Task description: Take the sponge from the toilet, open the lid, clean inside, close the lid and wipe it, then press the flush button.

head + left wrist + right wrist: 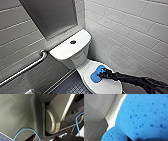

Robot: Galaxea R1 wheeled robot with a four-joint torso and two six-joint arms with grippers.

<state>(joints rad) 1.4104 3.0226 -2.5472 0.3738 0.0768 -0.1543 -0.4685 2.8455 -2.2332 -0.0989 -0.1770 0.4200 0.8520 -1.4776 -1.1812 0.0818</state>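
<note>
Obs.: the sponge (pixel 96 74) lies flat on the closed lid (pixel 110 86) of the toilet (pixel 75 53), toward the lid's tank end. My right gripper (pixel 104 73) is at the sponge's wall-side edge, touching or overlapping it. I cannot tell whether my fingers there are apart or clamped on it.

The right wrist view puts the blue foam very close: open pores and 2 rounded lobes, with white ceramic just beside it.

Handling (judgement):
- Light, soft and compressible. It will squash under a pinch, so it needs a firm closure but not much force.
- Porous, so probably grippy when dry. If wet it is heavier and may drip.
- The lid is glossy, so the sponge may slide if pushed sideways.
- Best hold: across the narrow waist between the 2 lobes, deep enough that it cannot fold out.

The flush button (pixel 73 42) sits on the tank top, well apart from the sponge.
</note>
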